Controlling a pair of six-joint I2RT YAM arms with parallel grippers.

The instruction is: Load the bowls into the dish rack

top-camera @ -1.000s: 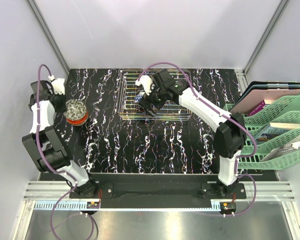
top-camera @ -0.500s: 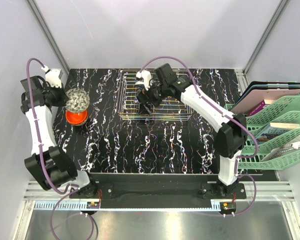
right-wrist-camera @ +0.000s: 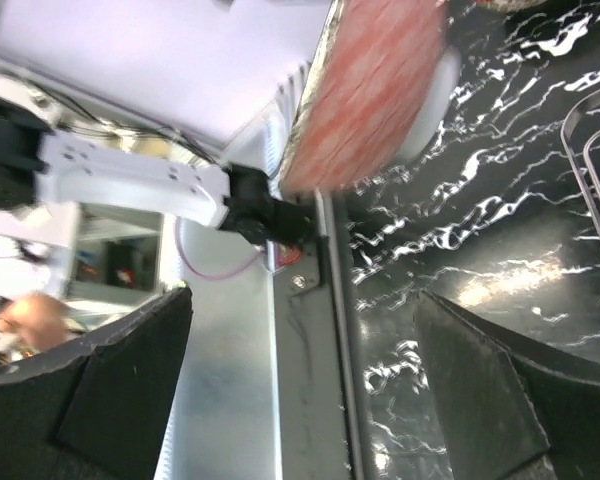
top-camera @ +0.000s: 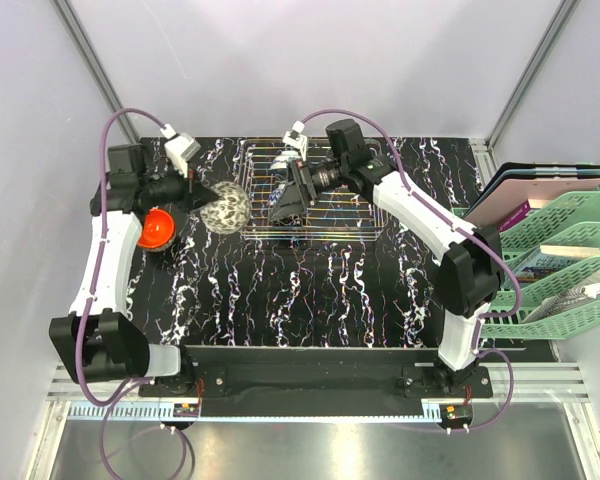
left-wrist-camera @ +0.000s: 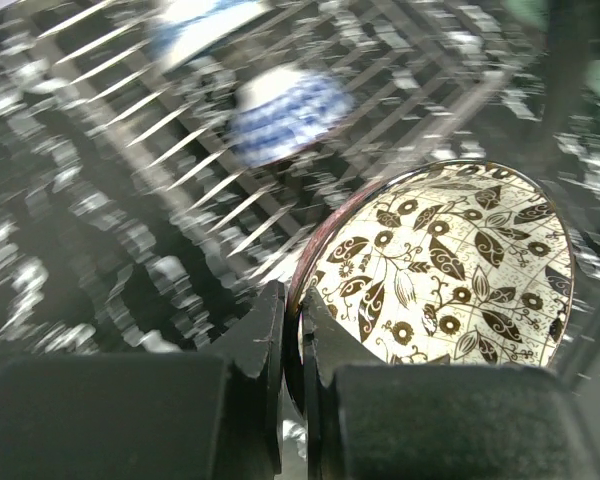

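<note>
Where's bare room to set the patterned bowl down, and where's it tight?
Free: dish rack right-front corner; the table strip between rack and arm bases. Crowded: rack's left end, with the right gripper and the blue-white bowl; orange bowl near the table's left edge.

I count one wire dish rack [top-camera: 258, 165], one leaf-patterned bowl [top-camera: 225, 208], one orange bowl [top-camera: 156, 228], at least one blurred blue-and-white bowl [left-wrist-camera: 280, 115], and one stack of green trays [top-camera: 570, 260] at three o'clock.
</note>
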